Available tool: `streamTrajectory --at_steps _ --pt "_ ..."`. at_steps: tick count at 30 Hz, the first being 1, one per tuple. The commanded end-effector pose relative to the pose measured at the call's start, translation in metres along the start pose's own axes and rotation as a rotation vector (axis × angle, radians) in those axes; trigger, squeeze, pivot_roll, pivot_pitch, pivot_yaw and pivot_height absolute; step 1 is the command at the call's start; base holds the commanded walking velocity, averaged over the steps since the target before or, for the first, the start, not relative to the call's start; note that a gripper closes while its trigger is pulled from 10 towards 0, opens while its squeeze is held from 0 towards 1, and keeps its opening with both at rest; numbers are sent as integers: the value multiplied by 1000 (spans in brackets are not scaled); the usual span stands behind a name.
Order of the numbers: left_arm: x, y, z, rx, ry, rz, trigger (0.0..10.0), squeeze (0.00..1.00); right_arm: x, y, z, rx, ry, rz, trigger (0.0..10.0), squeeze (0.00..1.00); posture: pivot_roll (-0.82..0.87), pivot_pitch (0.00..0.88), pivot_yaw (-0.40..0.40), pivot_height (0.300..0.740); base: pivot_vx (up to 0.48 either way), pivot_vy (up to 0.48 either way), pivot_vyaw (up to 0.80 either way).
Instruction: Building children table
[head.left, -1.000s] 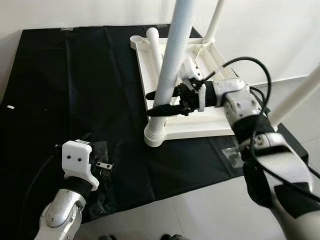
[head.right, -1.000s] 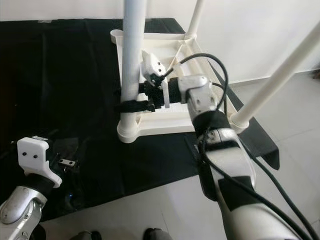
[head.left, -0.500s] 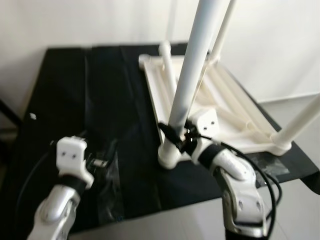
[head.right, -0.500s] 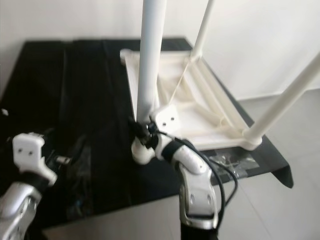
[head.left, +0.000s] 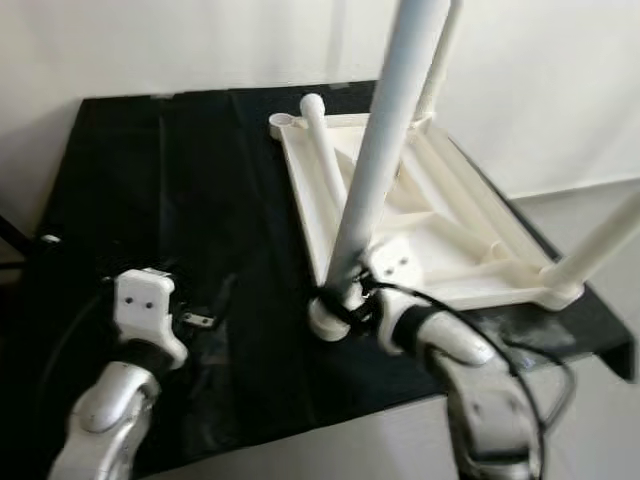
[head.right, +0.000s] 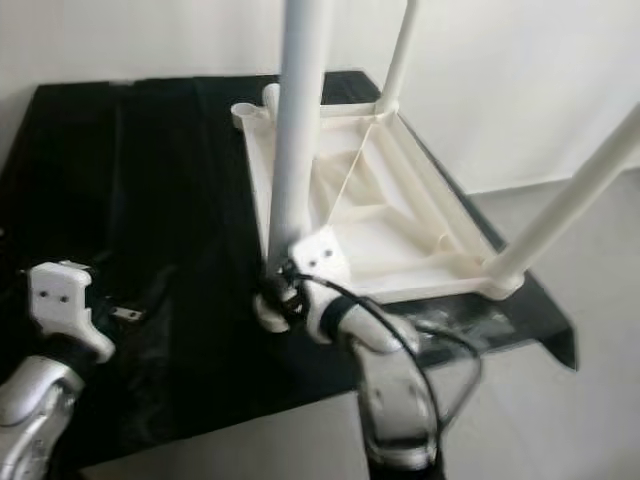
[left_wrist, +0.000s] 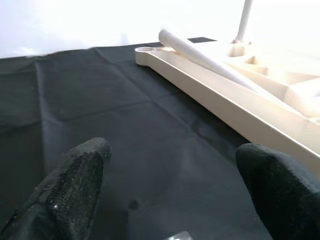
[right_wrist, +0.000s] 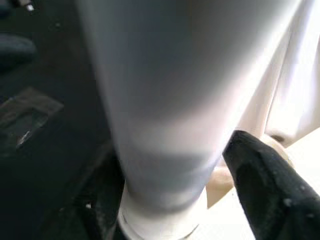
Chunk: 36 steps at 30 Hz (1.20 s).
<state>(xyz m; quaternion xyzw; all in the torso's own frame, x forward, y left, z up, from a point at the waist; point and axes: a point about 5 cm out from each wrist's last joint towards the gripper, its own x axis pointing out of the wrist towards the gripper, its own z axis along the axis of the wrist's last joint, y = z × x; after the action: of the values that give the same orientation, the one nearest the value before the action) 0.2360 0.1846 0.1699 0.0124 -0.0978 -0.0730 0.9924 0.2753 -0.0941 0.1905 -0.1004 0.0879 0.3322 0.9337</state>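
A white children's table (head.left: 440, 250) lies upside down on a black cloth (head.left: 200, 180). Its near leg (head.left: 375, 170) stands upright in the front-left corner socket. My right gripper (head.left: 345, 300) is shut on this leg just above the socket, and the right wrist view has one black finger (right_wrist: 265, 185) on each side of it. Two more legs (head.left: 600, 240) rise at the far and right corners. A loose leg (head.left: 322, 140) rests on the frame's left rail. My left gripper (left_wrist: 172, 152) hovers open and empty over the cloth, left of the table.
A crumpled clear plastic bag (head.left: 530, 345) lies on the cloth by the table's front-right corner. The cloth's front edge runs close to my arms, with pale floor (head.left: 610, 410) beyond it at the right. A white wall stands behind.
The camera has shifted and the whole picture with it. My right gripper has slid down the near leg to just above the socket. The left arm has stayed much where it was.
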Motion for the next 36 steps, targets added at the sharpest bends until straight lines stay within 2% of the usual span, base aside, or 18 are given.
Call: streamTrajectory --at_steps 1,3,6,7,8,9,10,11,12,16,20,24,25,27,28,29,30,36 --pt "-2 1 -2 2 3 -4 10000 0 3 -3 12 4 -62 59 10000 1000 -78 146 -68 740 0 0 0" --pt "-2 -1 -2 -1 -1 -4 10000 0 10 -3 38 -121 -234 333 10000 1000 -72 146 -76 740 0 0 0" --pt "-2 -2 -2 -3 -2 -4 10000 0 10 -4 44 -163 -269 398 10000 1000 -71 146 -76 740 0 0 0" --pt "-3 -2 -1 -4 -4 -3 10000 0 10 -6 45 -219 -276 487 10000 1000 -63 148 -81 740 0 0 0" --pt "-3 -3 -1 -6 -5 -3 10000 0 11 -10 44 -269 -262 559 10000 914 -55 152 -87 740 0 0 0" --pt "-3 -5 -1 -8 -7 -3 10000 0 13 -16 43 -311 -251 603 10000 467 -52 155 -89 740 0 0 0" --pt "-4 -5 0 -9 -8 -3 10000 0 15 -22 44 -326 -241 625 10000 255 -51 156 -88 740 0 0 0" --pt "-4 -5 0 -9 -8 -3 10000 0 15 -22 44 -326 -241 625 10000 255 -51 156 -88 740 0 0 0" --pt "-5 -6 0 -10 -9 -3 10000 0 18 -29 46 -326 -239 639 10000 0 -43 158 -91 740 0 0 0" --pt "-8 -9 1 -10 -9 -1 10000 0 32 -56 66 -309 -257 647 10000 0 -33 163 -91 740 0 0 0" --pt "-9 -10 1 -5 -7 -5 10000 0 35 -63 75 -313 -276 645 10000 0 -26 166 -93 740 0 0 0" --pt "-10 -12 2 -3 -7 -9 10000 0 40 -77 92 -307 -325 658 10000 0 -16 177 -99 740 0 0 0" --pt "-10 -13 2 -3 -7 -8 10000 0 41 -82 96 -302 -334 653 8039 0 -16 177 -100 740 0 0 0" --pt "-11 -13 2 -4 -7 -8 10000 0 42 -84 99 -299 -338 648 8039 0 -15 181 -103 740 0 0 0" --pt "-11 -13 2 -4 -7 -7 10000 0 43 -86 101 -301 -339 657 980 0 -10 182 -107 740 0 0 0" --pt "-11 -13 2 -4 -7 -7 10000 0 43 -86 101 -301 -339 657 980 0 -10 182 -107 740 0 0 0" --pt "-11 -14 2 -4 -7 -6 10000 0 43 -88 101 -307 -330 694 0 0 -8 183 -108 740 0 0 0" --pt "-11 -14 2 -3 -7 -1 10000 0 39 -89 101 -339 -277 811 0 0 -13 183 -112 740 0 0 0"
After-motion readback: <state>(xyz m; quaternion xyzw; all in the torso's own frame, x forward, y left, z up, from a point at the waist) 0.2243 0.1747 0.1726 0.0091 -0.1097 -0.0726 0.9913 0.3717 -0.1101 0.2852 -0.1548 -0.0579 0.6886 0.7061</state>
